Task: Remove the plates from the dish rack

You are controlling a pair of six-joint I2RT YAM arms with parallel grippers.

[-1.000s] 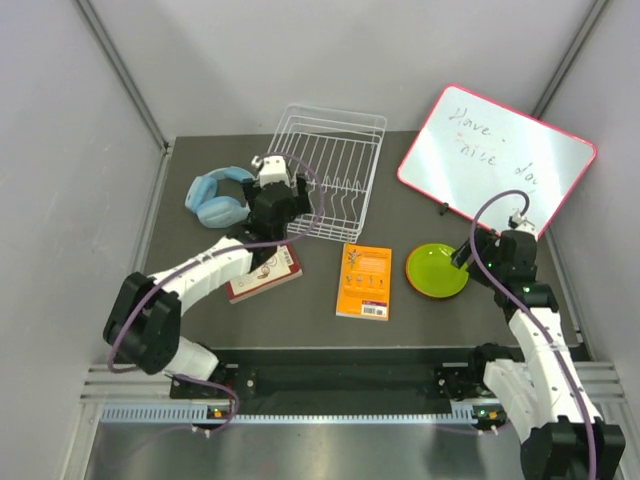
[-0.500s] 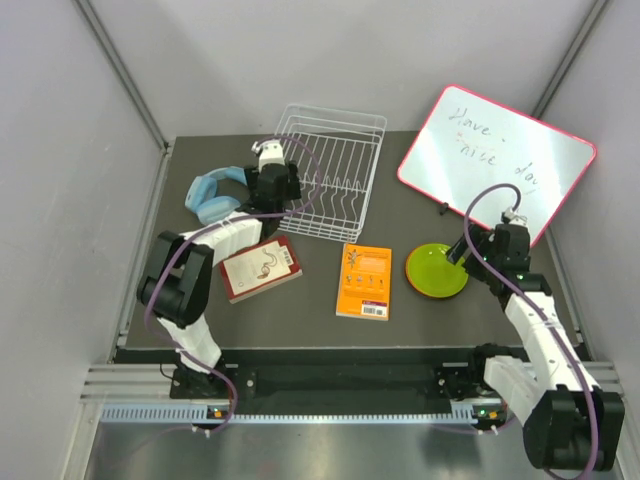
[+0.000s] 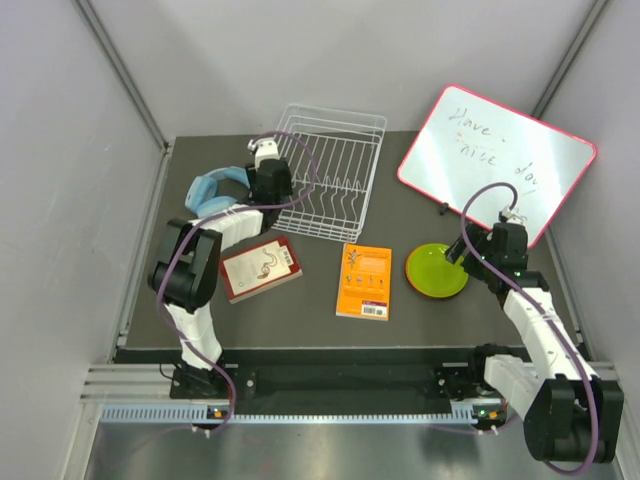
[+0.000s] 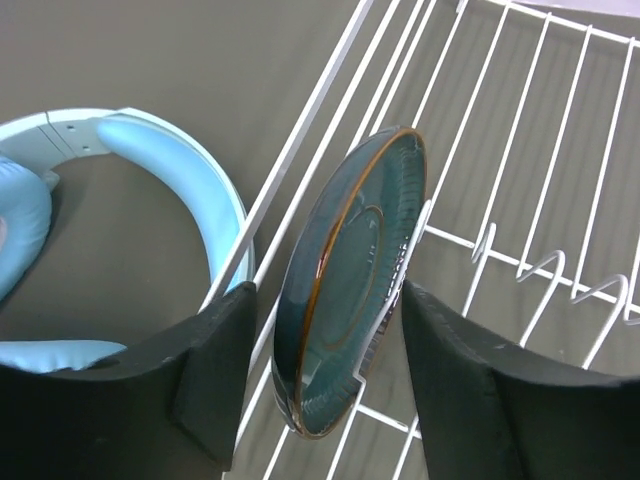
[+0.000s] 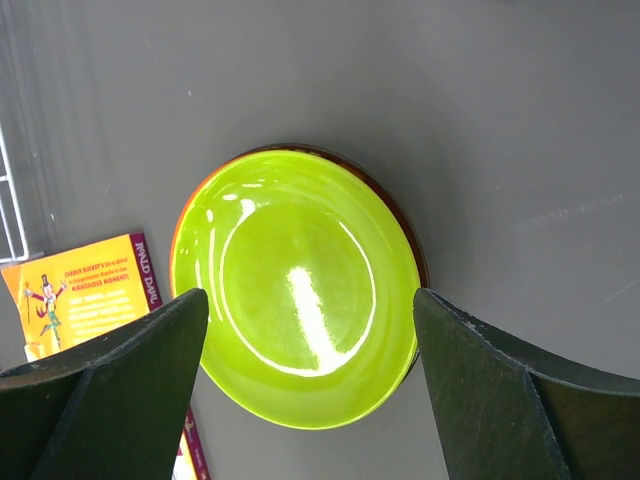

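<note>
1. Our left gripper (image 4: 328, 310) is at the left rim of the dish rack (image 3: 340, 170), upper centre in the overhead view. Its fingers straddle the dark teal-green plate (image 4: 345, 285), which stands on edge among the wires. A sliver of gap shows beside one finger, so we judge it not yet clamped.
2. We should close squarely on the plate's faces and seat it deep. Then we should lift along the wires before swinging away, clear of the blue headphones (image 4: 190, 170) at the frame's left.
3. Our right gripper (image 5: 310, 295) hangs wide open and empty over the lime green plate (image 5: 300, 250), which lies flat on the table at the overhead's lower right.
</note>
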